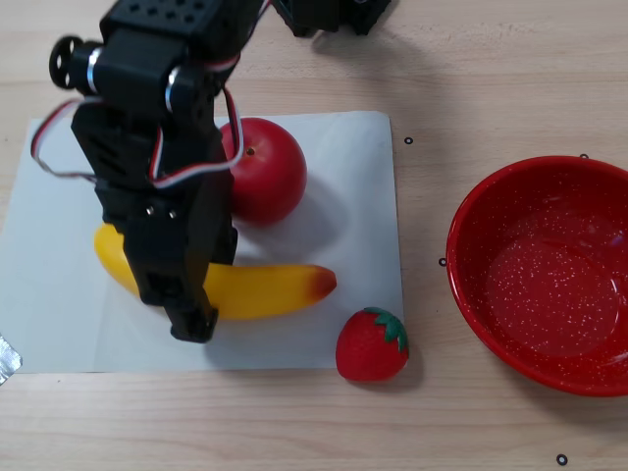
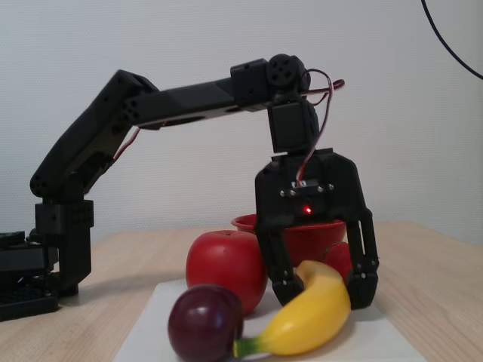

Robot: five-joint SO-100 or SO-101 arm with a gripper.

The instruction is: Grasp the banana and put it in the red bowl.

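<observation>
Other view first: the banana (image 1: 257, 289) is seen lying across a white sheet (image 1: 343, 177), its orange-red tip turned toward the red bowl (image 1: 549, 270), which stands off the sheet at the right and well apart. The gripper (image 1: 182, 280) is lowered over the fruit's thick middle, presumably because a long curved body balances best when taken near its centre. From above the jaws are hidden by the black gripper body, so their spacing cannot be read here. A red apple (image 1: 260, 169) is set just behind the banana, and a strawberry (image 1: 371, 345) sits by the sheet's near edge. The bowl's inside is glossy and finely speckled white.

Fixed view next: the fingers (image 2: 281, 279) are seen straddling the banana on both sides and drawn in against it, so a grasp is judged to be made or nearly made. The fruit is tilted, its green stem low near a dark plum (image 2: 204, 324). Its smooth, hard-looking plastic skin and rounded section suggest that a slip or roll between the fingers is possible. The bowl's rim shows behind the gripper.
</observation>
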